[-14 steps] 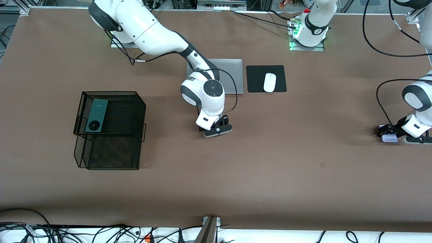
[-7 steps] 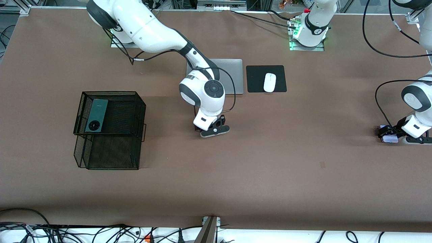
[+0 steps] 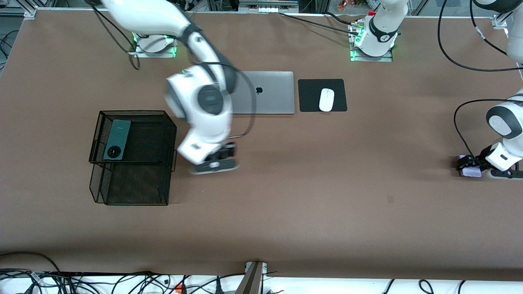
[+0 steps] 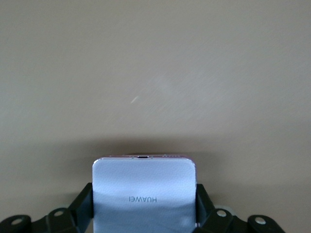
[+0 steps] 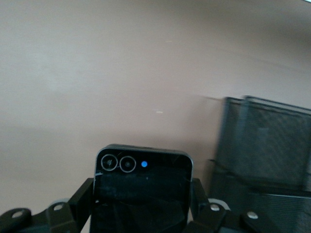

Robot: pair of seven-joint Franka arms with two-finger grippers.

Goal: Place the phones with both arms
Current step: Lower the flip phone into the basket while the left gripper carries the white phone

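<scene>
A dark-green phone (image 3: 116, 139) lies on the upper tier of the black wire basket (image 3: 169, 122). My right gripper (image 3: 215, 160) hangs over the table beside the basket, shut on the small black phone (image 5: 143, 187), whose two camera lenses point outward. My left gripper (image 3: 470, 165) is low at the left arm's end of the table, shut on the pale lilac-white phone (image 3: 471, 172). In the left wrist view that lilac-white phone (image 4: 144, 187) fills the space between the black fingers (image 4: 83, 206). Whether it rests on the table I cannot tell.
A closed silver laptop (image 3: 265, 93) lies toward the robots' bases, with a white mouse (image 3: 326, 99) on a black pad (image 3: 310, 96) beside it. The wire basket (image 5: 265, 155) shows close in the right wrist view. Cables trail along the table's edges.
My right arm has swung from in front of the laptop toward the basket, carrying the black phone. My left gripper has closed on the lilac-white phone.
</scene>
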